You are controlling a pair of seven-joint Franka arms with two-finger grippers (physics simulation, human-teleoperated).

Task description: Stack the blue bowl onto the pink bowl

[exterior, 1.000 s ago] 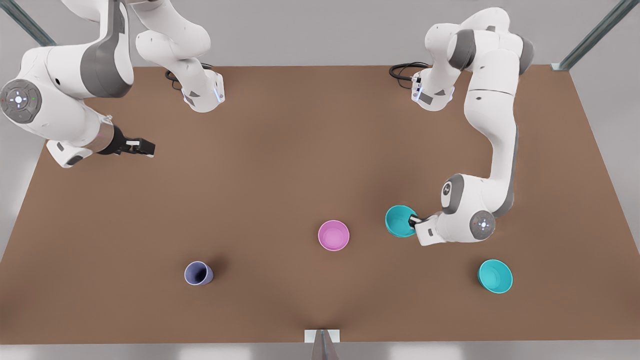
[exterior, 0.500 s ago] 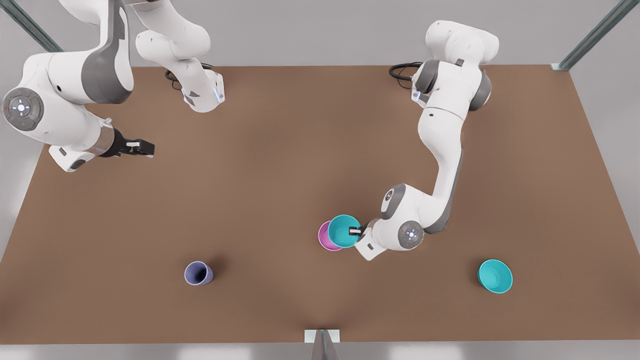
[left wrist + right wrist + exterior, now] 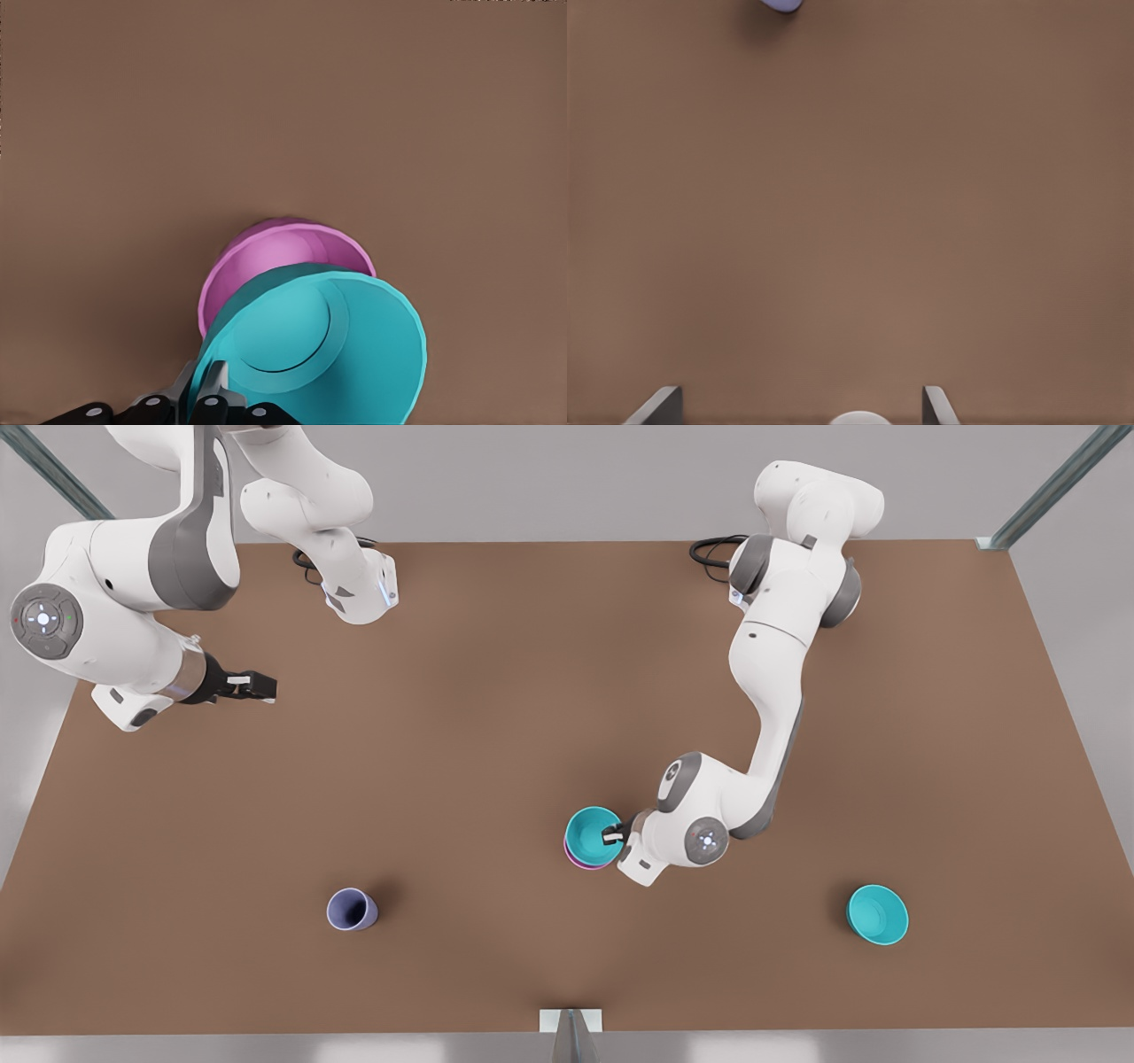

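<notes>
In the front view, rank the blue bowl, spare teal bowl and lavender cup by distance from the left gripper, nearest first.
1. blue bowl: gripped by the left gripper, over the pink bowl.
2. spare teal bowl: toward the view's right.
3. lavender cup: toward the view's left.

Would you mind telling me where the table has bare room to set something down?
The widest bare stretch of table lies between the right gripper and the left arm. Smaller patches lie between the cup and the stacked bowls, and between those and the spare teal bowl. It is crowded where the left gripper holds the blue bowl over the pink bowl.
</notes>
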